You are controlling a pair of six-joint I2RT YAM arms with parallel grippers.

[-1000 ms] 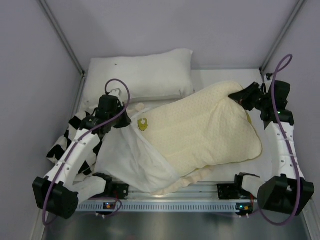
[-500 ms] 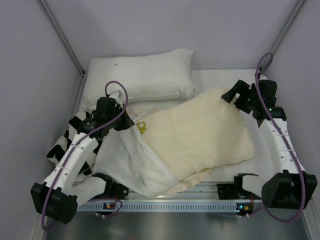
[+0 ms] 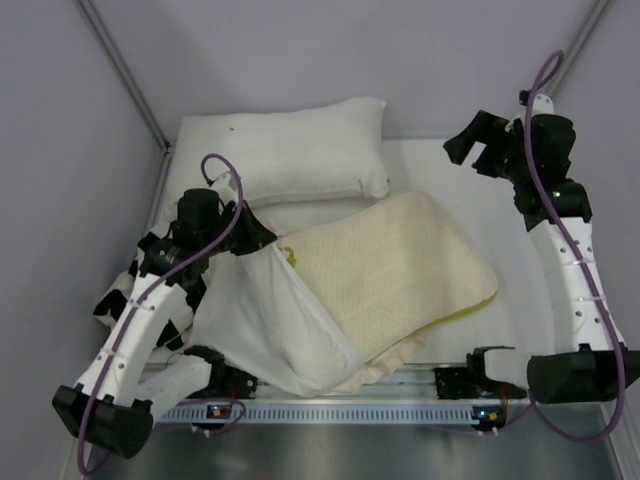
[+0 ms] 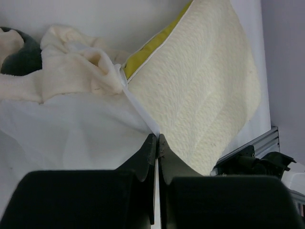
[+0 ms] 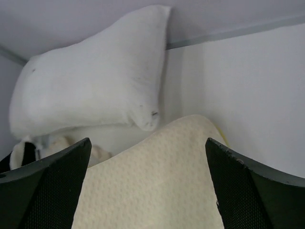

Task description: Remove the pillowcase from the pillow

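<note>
While the left end effector (image 4: 157, 139) is pinched tight on a fold of the pillowcase (image 3: 265, 325), the right end effector (image 3: 468, 142) is spread wide with nothing between its fingers.

Seen from above, the pillow (image 3: 395, 265) lies slantwise across the middle of the white table (image 3: 440, 175), dimpled cream face up. Its free end points toward 2 o'clock. A strip of olive-yellow piping (image 3: 468, 310) shows along its edge at about 4 o'clock. The end toward 8 o'clock is inside the pillowcase, which shows its plain white inner side and lies crumpled over that corner. A cream ruffled border (image 3: 395, 352) peeks out beneath the pillow at 6 o'clock, by the table's near edge.

The left end effector holds the pillowcase's opening at about 9 o'clock from the pillow's middle. Its wrist view shows two dark fingers (image 4: 145, 157) pressed together on thin white cloth, with ruffle and a patch of dark gray plush (image 4: 21, 55) bunched beyond.

The right end effector is at 2 o'clock, apart from the pillow. Its wrist view looks between two black fingers (image 5: 47, 191) onto the pillow's far corner.

A plain white pillow (image 3: 285, 150) lies along the far edge at 11 o'clock, just beside the quilted one. A black-and-white striped cloth (image 3: 112, 298) sits at 9 o'clock, partly under the left arm.
</note>
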